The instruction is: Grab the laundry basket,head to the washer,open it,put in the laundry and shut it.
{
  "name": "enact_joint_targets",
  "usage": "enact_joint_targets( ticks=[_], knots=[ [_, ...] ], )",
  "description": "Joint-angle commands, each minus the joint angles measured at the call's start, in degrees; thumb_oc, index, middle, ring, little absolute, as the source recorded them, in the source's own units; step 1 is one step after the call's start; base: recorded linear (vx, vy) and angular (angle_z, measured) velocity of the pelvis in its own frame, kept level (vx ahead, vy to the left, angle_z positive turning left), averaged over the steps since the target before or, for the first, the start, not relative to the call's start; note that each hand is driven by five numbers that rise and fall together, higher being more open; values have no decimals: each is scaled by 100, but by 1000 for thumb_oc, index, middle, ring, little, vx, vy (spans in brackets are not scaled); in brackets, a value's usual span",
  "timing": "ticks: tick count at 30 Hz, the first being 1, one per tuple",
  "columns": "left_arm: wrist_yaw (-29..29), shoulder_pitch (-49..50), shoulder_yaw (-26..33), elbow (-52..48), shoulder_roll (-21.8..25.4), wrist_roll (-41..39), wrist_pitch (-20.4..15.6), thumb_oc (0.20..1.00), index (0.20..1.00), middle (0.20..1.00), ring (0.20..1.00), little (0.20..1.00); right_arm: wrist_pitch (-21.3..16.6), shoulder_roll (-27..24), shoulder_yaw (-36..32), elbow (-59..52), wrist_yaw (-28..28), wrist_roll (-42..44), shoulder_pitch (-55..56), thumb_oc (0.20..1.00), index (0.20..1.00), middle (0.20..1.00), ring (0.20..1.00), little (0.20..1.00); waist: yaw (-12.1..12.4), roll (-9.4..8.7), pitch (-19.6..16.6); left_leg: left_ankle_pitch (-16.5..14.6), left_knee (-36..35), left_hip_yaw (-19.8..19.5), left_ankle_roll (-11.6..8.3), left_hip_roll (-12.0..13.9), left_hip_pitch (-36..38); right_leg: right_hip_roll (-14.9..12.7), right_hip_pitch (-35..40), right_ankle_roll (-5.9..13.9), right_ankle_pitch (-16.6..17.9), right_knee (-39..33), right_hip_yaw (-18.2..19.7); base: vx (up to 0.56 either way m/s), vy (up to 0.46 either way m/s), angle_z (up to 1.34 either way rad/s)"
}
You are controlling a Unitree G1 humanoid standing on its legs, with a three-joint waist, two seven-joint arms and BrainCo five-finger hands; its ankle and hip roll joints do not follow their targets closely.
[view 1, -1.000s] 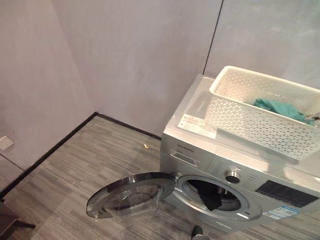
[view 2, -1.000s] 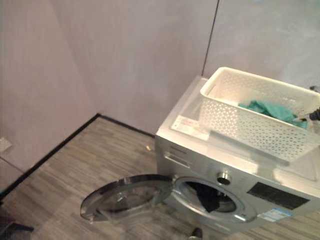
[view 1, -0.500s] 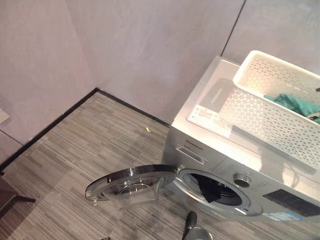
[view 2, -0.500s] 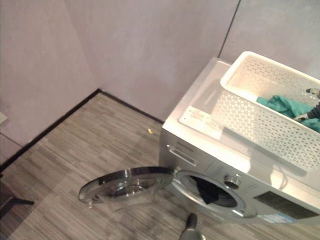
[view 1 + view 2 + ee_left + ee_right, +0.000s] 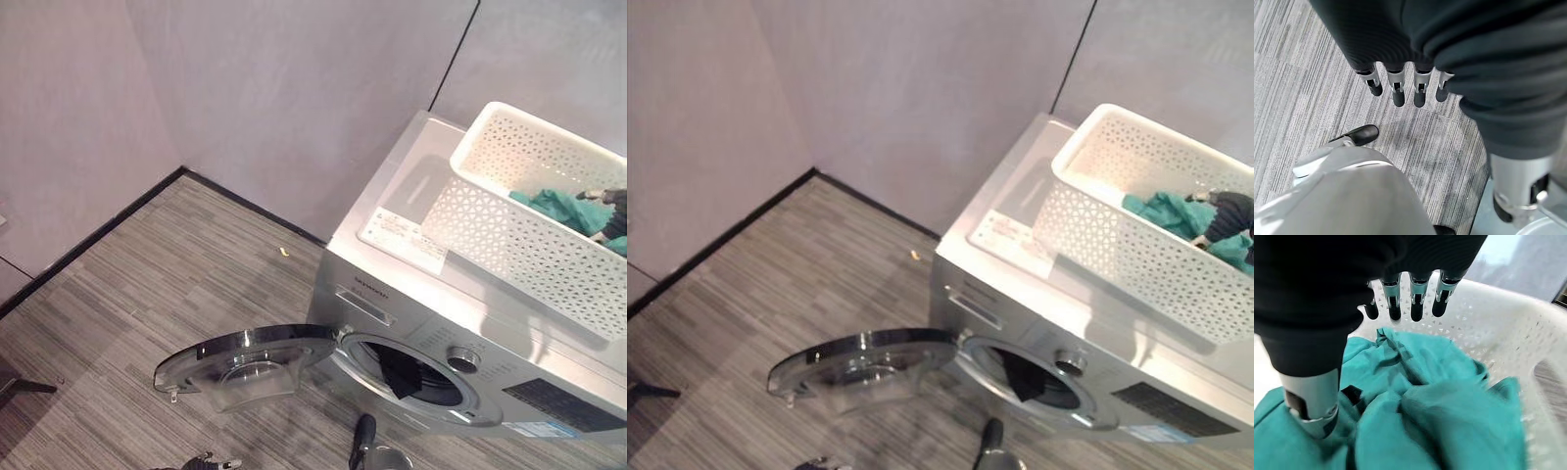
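On the left hand (image 5: 1400, 44), back & wrist sit under a dark ribbed cover: matte, near-black, w/ fine parallel grooves. Its fingers (image 5: 1398, 90) are short silver segments w/ small dark slots, ending in rounded black tips, all in one row. The thumb (image 5: 1515, 181) is a thick silver-grey cylinder w/ black fittings near the end. The right hand (image 5: 1400, 259) has the same build: black ribbed cover, silver fingers (image 5: 1416, 298) w/ glossy dark tips, brushed-silver thumb (image 5: 1310, 401) w/ a dark rectangular recess.
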Motion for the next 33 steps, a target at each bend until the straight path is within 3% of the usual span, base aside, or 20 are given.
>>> enact_joint_targets(
  ticks=[1,6,9,17,21,27,33],
  knots=[
    [-128,255,-169,62,265,-270,-35,1000,1000,1000,1000,1000,-50,-292,299,-89,105,132,-356,1000,1000,1000,1000,1000,125,-260,-366,1043,-231,208,202,341,709,158,-432,151,-158,71,186,113,-91,-17],
    [-255,463,-42,7,260,-406,-42,1000,1000,1000,1000,1000,-140,-356,346,-118,178,-61,-159,1000,1000,1000,1000,1000,104,-191,-404,1516,-125,280,206,486,754,341,-494,45,-383,271,191,106,-96,-17],
    [-289,575,37,-110,299,-529,-56,1000,1000,1000,1000,1000,-196,-232,27,-104,221,-136,263,1000,1000,1000,1000,1000,152,-123,-401,1835,-44,276,200,552,705,420,-523,-21,-480,310,157,79,-89,-15],
    [-267,635,-9,-310,385,-695,-117,1000,1000,1000,1000,1000,-223,-17,-111,119,276,-49,514,1000,1000,1000,1000,1000,246,-20,-298,2343,5,175,162,637,423,482,-748,-129,-606,373,153,44,-59,1],
    [-238,563,-86,-362,425,-763,-132,1000,1000,1000,1000,1000,-213,231,-12,240,276,-74,506,1000,1000,1000,1000,1000,299,76,-210,2513,33,154,93,736,260,578,-889,-134,-760,411,245,31,-39,2],
    [-186,426,-197,-452,441,-807,-167,1000,1000,1000,1000,1000,-219,477,56,307,279,-49,511,1000,1000,1000,1000,1000,331,61,-108,2719,49,104,67,802,54,613,-1022,-200,-782,414,240,-10,-39,9],
    [-138,340,-261,-491,444,-840,-203,1000,1000,1000,1000,1000,-219,575,175,170,359,110,433,1000,1000,1000,1000,1000,359,29,-94,2733,12,80,26,845,-55,652,-1043,-208,-761,318,227,-6,-7,8]
  ],
)
